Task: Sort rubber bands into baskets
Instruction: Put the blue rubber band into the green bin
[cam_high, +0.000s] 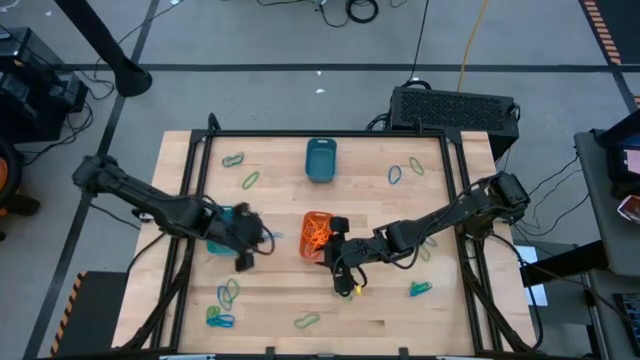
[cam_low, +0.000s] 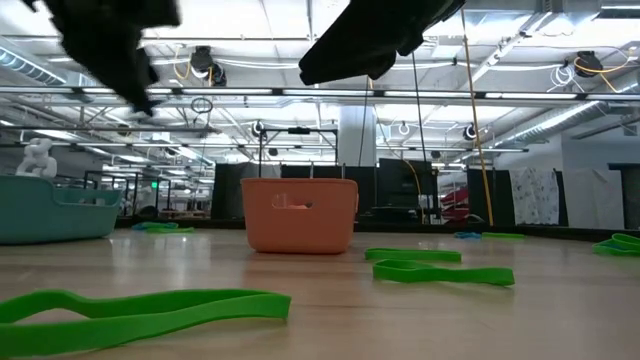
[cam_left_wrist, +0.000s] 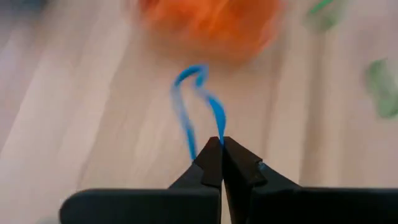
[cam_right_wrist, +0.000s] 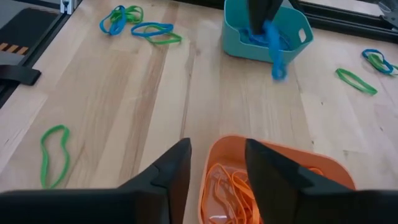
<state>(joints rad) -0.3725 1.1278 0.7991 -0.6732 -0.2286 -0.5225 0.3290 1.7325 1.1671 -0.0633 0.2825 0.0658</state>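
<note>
The left fingers (cam_left_wrist: 221, 152) are pinching a blue band (cam_left_wrist: 198, 106) (right fingers (cam_right_wrist: 216, 163) spread over the orange basket (cam_right_wrist: 273, 180)), needing the turquoise basket (cam_right_wrist: 292, 28) beneath them before letting go.

We see the table (cam_high: 300, 290) evenly and brightly lit in the high view, with only soft, short shadows under the arms. At table height, ceiling strip lights (cam_low: 250, 25) glare white and the arms above the orange basket (cam_low: 300, 213) fall into dark silhouette. Our left wrist view is smeared: the orange basket (cam_left_wrist: 208, 25) blurs, the blue rubber band (cam_left_wrist: 199, 106) streaks.
</note>
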